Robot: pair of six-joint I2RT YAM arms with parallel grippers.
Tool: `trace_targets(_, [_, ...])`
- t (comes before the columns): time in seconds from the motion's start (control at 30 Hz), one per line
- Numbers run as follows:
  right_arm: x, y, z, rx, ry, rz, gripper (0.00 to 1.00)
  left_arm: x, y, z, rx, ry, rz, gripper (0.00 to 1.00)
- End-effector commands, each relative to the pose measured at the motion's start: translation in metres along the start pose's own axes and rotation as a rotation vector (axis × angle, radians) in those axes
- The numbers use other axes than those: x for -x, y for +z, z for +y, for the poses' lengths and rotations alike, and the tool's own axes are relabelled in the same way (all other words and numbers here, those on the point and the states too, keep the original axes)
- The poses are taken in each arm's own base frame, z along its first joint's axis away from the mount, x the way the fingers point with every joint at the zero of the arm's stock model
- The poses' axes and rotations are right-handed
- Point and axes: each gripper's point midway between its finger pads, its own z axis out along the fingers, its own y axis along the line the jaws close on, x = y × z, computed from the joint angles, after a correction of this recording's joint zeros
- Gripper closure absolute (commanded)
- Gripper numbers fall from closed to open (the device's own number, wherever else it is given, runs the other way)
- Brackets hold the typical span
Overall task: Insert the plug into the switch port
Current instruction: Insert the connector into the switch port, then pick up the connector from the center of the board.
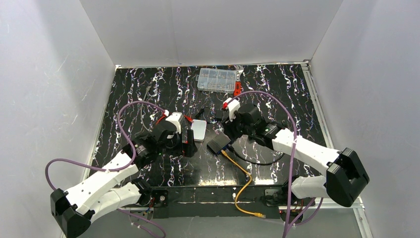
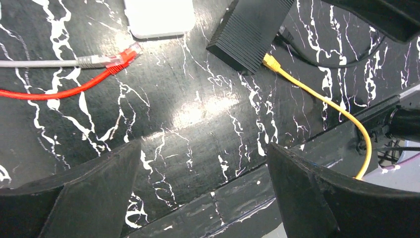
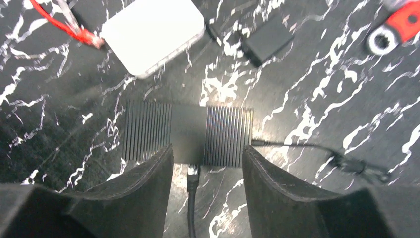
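Plug at the switch edge; both grippers holding nothing.
The plug (image 2: 270, 62) on its yellow cable (image 2: 341, 106) touches the black switch (image 2: 247, 32) at its port face, mid-table near a white box (image 2: 158, 17). The right gripper (image 3: 207, 153) hangs spread above the switch, and the left gripper (image 2: 205, 148) is spread over bare table.

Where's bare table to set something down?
Free: back-left corner, left of the parts box; front patch between left gripper and cable. Crowded: centre, around white box, switch and right gripper.
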Motion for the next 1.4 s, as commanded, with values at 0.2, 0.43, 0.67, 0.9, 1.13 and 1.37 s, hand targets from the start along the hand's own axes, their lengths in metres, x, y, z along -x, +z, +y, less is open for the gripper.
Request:
trace_targets(0.2, [0.115, -0.029, -0.003, -0.006, -0.028, -0.314, 0.36, 0.020, -0.016, 0.030, 0.186, -0.025, -0.082, 0.02])
trace_targets(0.43, [0.138, -0.036, 0.008, 0.051, 0.035, -0.385, 0.29, 0.036, -0.002, 0.059, 0.301, -0.142, -0.092, 0.02])
trace_targets(0.67, [0.117, -0.041, 0.016, 0.087, 0.106, -0.357, 0.29, 0.073, 0.018, 0.070, 0.333, -0.145, -0.121, 0.02])
trace_targets(0.9, [0.096, -0.057, 0.033, 0.168, 0.145, -0.369, 0.29, 0.089, 0.053, 0.098, 0.376, -0.202, -0.047, 0.02])
trace_targets(1.13, [0.082, -0.064, 0.038, 0.195, 0.155, -0.368, 0.30, 0.092, 0.062, 0.159, 0.547, -0.354, -0.004, 0.02])
trace_targets(1.37, [0.074, -0.064, 0.051, 0.259, 0.173, -0.370, 0.33, 0.098, 0.055, 0.206, 0.661, -0.455, 0.013, 0.02])
